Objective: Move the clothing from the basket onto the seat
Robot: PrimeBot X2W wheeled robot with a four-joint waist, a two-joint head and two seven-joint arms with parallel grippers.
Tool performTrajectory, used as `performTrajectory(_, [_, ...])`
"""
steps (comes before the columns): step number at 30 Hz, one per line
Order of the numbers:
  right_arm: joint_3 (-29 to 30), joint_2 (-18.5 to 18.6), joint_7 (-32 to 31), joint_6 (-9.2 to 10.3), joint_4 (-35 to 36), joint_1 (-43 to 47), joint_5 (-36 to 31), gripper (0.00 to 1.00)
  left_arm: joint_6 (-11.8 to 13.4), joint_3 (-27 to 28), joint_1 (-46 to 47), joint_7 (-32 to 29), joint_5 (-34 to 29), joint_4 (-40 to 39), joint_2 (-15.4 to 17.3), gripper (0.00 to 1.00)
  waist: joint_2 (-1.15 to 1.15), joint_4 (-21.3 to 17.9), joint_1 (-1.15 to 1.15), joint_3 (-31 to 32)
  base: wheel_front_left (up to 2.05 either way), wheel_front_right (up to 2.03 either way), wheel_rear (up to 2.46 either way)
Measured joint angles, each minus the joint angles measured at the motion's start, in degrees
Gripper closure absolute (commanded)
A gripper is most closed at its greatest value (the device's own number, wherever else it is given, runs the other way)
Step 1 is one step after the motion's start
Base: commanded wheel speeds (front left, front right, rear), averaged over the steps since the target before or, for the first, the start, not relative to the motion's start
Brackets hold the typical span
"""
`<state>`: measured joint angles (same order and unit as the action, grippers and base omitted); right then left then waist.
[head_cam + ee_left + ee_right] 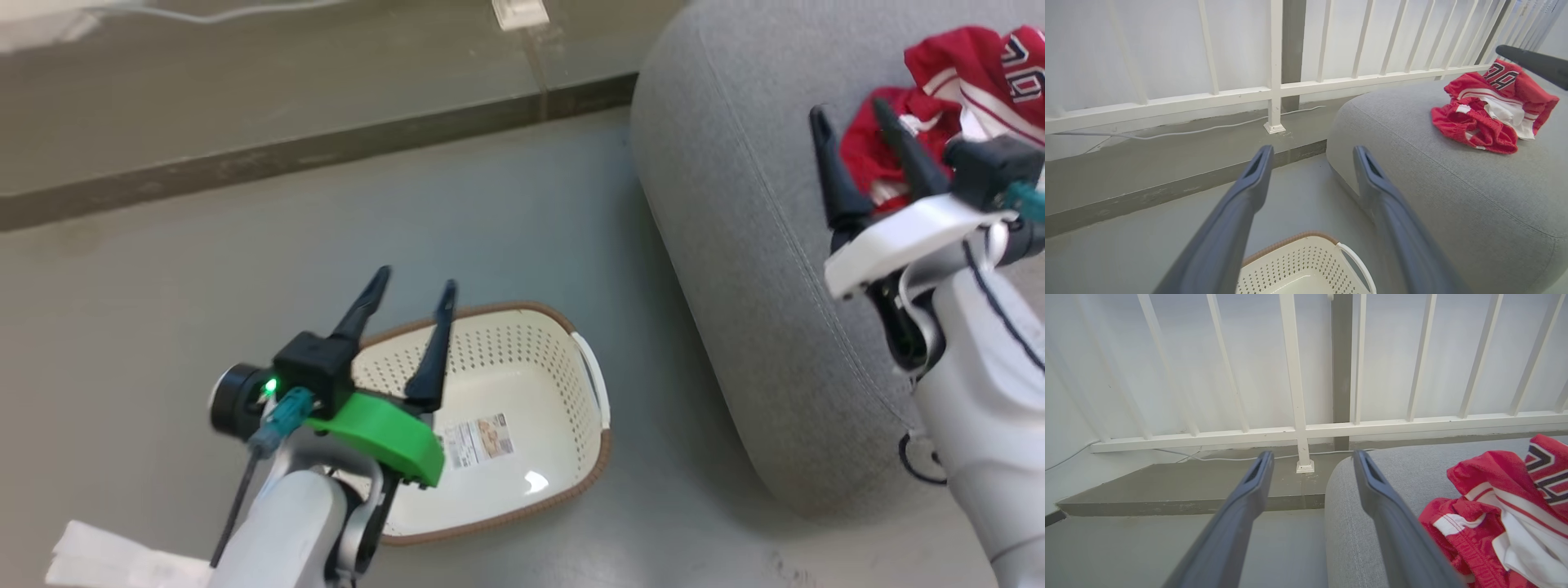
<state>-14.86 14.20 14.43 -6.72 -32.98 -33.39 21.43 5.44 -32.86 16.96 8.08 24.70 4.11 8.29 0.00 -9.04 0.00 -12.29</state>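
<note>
The left hand point(415, 278) was spread, with its two dark fingers apart and nothing between them. It hovered over the left end of the basket point(522, 351). The basket stood upright on the grey floor point(490, 204), with a paper label point(479, 439) visible on its inner bottom and a white handle point(592, 376) at the end nearest the seat point(735, 204). The seat stood on the floor to the right of the basket, near it but not touching. The clothing point(980, 65) lay in a crumpled heap on top of the seat, well apart from the basket. It was red fabric with white stripes, and a black-and-white number print faced up on the upper piece. The right hand point(848, 106) was also spread and gripped nothing. It was held over the seat at the left edge of the heap. In the right wrist view the clothing lay to the right of the fingers point(1384, 506), not between them, and contact with the nearer finger could not be determined. A white railing point(1274, 90) stood on a raised ledge behind the seat, with a thin white cable point(1208, 130) running along its foot.
</note>
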Motion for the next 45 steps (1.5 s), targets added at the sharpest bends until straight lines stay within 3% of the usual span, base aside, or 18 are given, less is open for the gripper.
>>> performTrajectory(17, [-4.26,-2.35,-0.01,0.86,8.66,14.72,-4.31,0.0,1.38,8.46,-8.6,2.12,1.56,2.94,0.42,0.0,0.0,4.49,0.0,8.86,0.0,0.0,0.0])
performTrajectory(28, [-4.42,-2.87,-0.01,4.37,10.76,21.8,-4.87,0.0,1.42,11.71,-14.01,2.12,1.07,3.14,0.29,0.0,0.0,5.37,0.0,12.45,0.0,0.0,0.0])
performTrajectory(45, [-3.58,-2.87,-0.35,6.33,15.96,26.18,-4.23,0.0,1.67,15.49,-17.47,1.36,-2.31,2.34,-1.26,0.0,0.0,5.58,0.0,13.05,0.0,0.0,0.0])
